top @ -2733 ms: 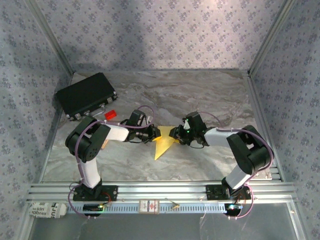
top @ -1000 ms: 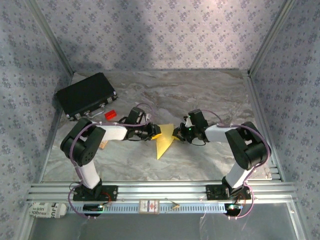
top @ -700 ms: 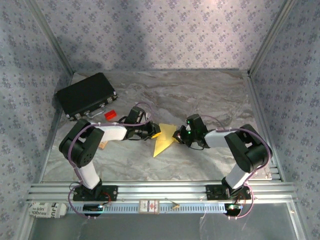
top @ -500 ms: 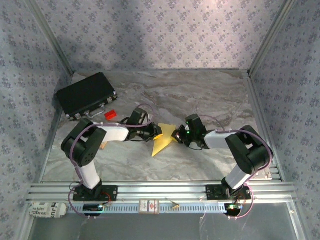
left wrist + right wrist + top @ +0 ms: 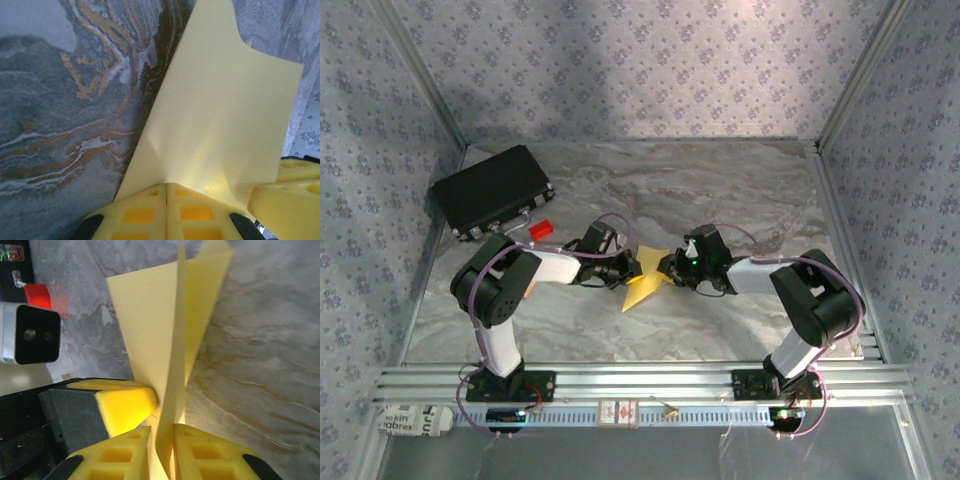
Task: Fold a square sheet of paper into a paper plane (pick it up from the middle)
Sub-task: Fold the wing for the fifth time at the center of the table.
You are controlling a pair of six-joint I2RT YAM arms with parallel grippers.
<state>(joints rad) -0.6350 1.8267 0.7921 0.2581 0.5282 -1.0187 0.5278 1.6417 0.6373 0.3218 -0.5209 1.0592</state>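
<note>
The yellow sheet of paper [image 5: 638, 290], folded into a pointed wedge, hangs between both grippers at mid-table, its tip toward the lower left. My left gripper [image 5: 632, 268] holds its left side. In the left wrist view the paper [image 5: 220, 115] rises from the left gripper [image 5: 166, 186], whose pads are pressed shut on it. My right gripper [image 5: 665, 268] meets the paper from the right. In the right wrist view the paper [image 5: 150, 315] has a folded edge standing in the narrow gap of the right gripper [image 5: 162, 432], whose pads are slightly apart. The left gripper's fingers [image 5: 125, 402] touch the paper just beside.
A black case [image 5: 490, 190] lies at the back left, with a small red block [image 5: 541, 229] in front of it. The marble tabletop [image 5: 740, 190] is bounded by metal rails and patterned walls. Both arms reach inward from the near edge.
The left gripper has closed fully onto the paper. The right gripper's pads, pinched shut before, have parted a little. The paper's tip has swung toward the lower left.
</note>
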